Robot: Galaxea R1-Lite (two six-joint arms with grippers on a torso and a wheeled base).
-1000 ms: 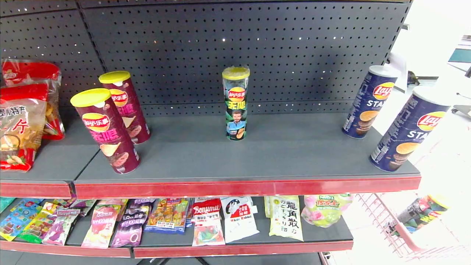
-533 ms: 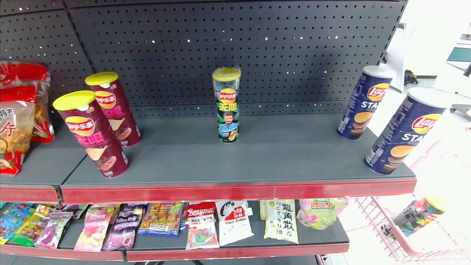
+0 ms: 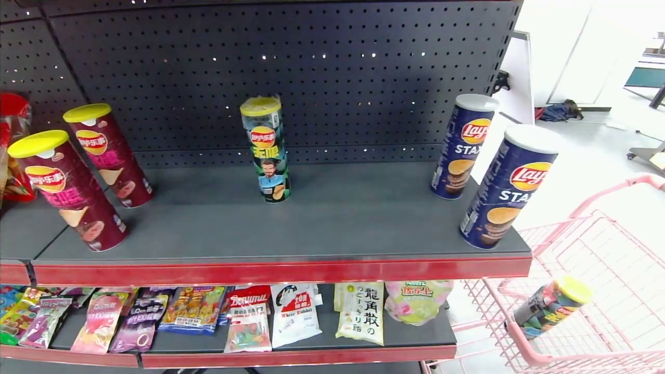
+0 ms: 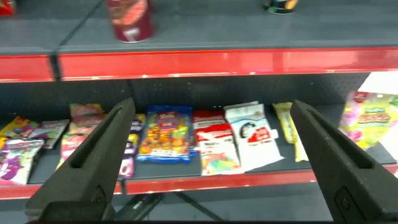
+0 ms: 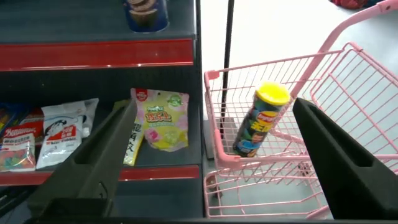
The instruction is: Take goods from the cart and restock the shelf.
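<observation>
a tall cylindrical crisp can [image 3: 550, 306] with a yellow plastic lid and a dark, many-coloured printed label leans tilted inside a pink wire shopping cart [image 3: 521, 342]. its base sits low in the cart's corner nearest the shelf's right end and its lid is uppermost. the can is apart from both grippers.

beside the cart, the dark grey metal shelf [image 3: 337, 223] with a red front edge carries a matching can [image 3: 265, 148], upright near the middle of the back edge. two maroon cans with yellow lids stand toward the left end, one by the front edge [image 3: 67, 189] and one behind it [image 3: 106, 148]. two navy cans with white lids stand at the right end, one at the front right corner [image 3: 506, 187] and one farther back [image 3: 462, 145].

flat snack packets [image 3: 244, 317] lie in a row on the lower shelf [image 3: 291, 358].

the left gripper [image 4: 211, 104] hangs before the lower shelf, its dark fingers [image 4: 93, 162] spread wide with nothing between them. the right gripper [image 5: 214, 102] hangs in front of the shelf's right end and the cart, its fingers [image 5: 339, 155] likewise wide apart and holding nothing.
</observation>
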